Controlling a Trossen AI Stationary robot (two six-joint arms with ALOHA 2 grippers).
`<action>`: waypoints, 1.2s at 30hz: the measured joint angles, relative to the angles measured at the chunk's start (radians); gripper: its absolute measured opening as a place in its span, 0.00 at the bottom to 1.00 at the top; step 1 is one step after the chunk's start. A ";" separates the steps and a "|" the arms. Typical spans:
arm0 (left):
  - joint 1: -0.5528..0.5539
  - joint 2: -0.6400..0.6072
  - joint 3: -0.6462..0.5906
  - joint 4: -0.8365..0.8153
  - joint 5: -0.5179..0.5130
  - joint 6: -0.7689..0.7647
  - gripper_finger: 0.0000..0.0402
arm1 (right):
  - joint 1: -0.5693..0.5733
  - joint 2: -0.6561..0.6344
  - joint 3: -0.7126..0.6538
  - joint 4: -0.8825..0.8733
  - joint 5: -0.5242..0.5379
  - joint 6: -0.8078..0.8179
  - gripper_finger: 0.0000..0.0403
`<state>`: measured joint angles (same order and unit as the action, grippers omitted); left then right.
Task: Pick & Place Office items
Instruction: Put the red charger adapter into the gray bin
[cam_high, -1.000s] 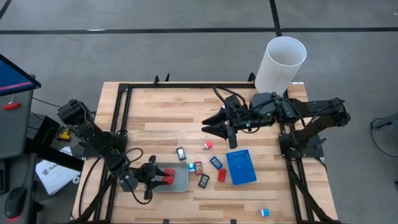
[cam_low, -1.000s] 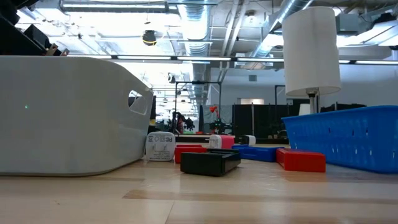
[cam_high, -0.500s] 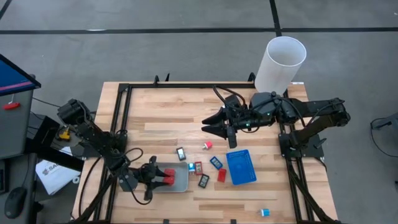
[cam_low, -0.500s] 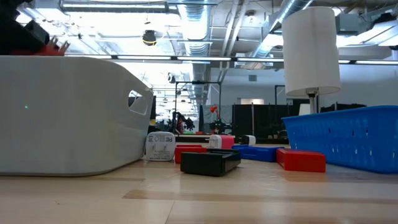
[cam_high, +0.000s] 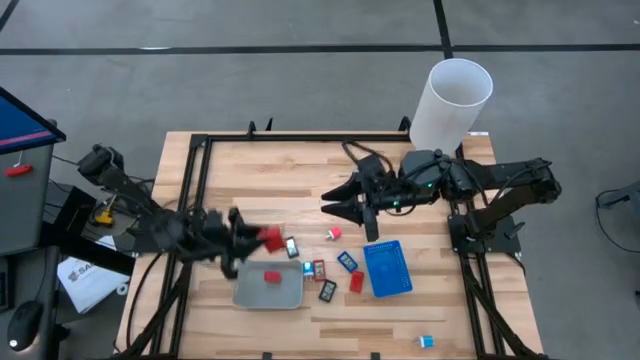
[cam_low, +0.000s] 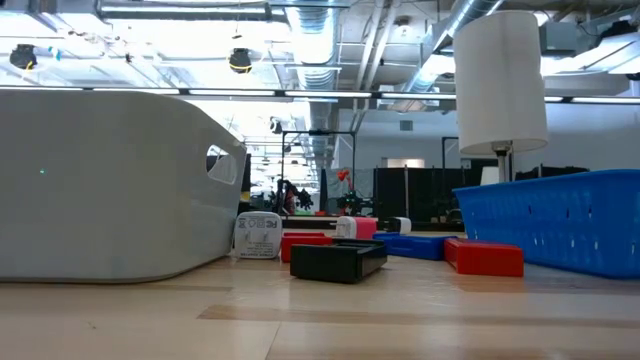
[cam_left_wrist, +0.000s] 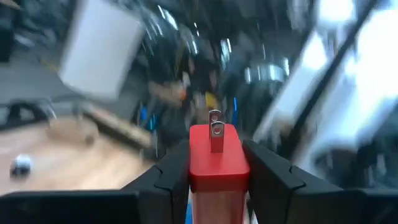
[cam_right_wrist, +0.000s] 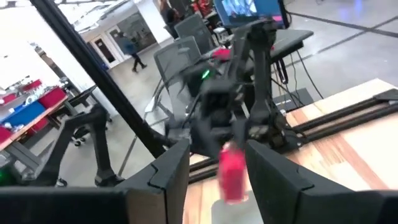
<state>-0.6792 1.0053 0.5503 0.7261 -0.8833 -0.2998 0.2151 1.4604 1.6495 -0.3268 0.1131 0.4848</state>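
Over the left half of the wooden table (cam_high: 300, 175) the left gripper (cam_high: 262, 238) hangs blurred in the air, its two dark fingers (cam_left_wrist: 268, 180) clamped on a red block (cam_high: 270, 238) with a pair of metal prongs poking out of its end (plain enough in the left wrist view, where the red body sits squeezed between them). Just nearer than that gripper lies the grey tray (cam_high: 268, 287), and a second red block (cam_high: 271, 277) rests inside it. To the right of the tray the small office items are strewn on the wood: a black piece with a pale face (cam_high: 290, 247), a pink bit (cam_high: 335, 234), a blue rectangle with a dark and pale face (cam_high: 347, 262), another red block (cam_high: 356, 282) touching or nearly touching the blue tray (cam_high: 387, 268), and a tiny cyan bit (cam_high: 426, 342) alone toward the near right edge. Farther back, the right gripper (cam_high: 334, 203) hovers above the middle of the table, well clear of the items, its fingers (cam_right_wrist: 168, 165) standing apart with nothing between them. At the far right corner stands the tall white cylinder (cam_high: 452, 103).
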 joint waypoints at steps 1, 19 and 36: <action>0.028 -0.004 0.000 0.063 0.011 0.012 0.29 | 0.006 0.004 -0.001 0.003 0.000 -0.011 0.37; 0.247 0.214 0.229 0.486 0.276 0.030 0.29 | 0.064 0.078 -0.001 0.148 -0.037 -0.076 0.32; 0.253 0.281 0.263 0.484 0.313 -0.066 0.29 | 0.054 0.078 -0.001 0.188 -0.035 -0.103 0.32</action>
<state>-0.4267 1.2861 0.8135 1.2097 -0.5698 -0.3662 0.2687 1.5379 1.6489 -0.1391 0.0784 0.3817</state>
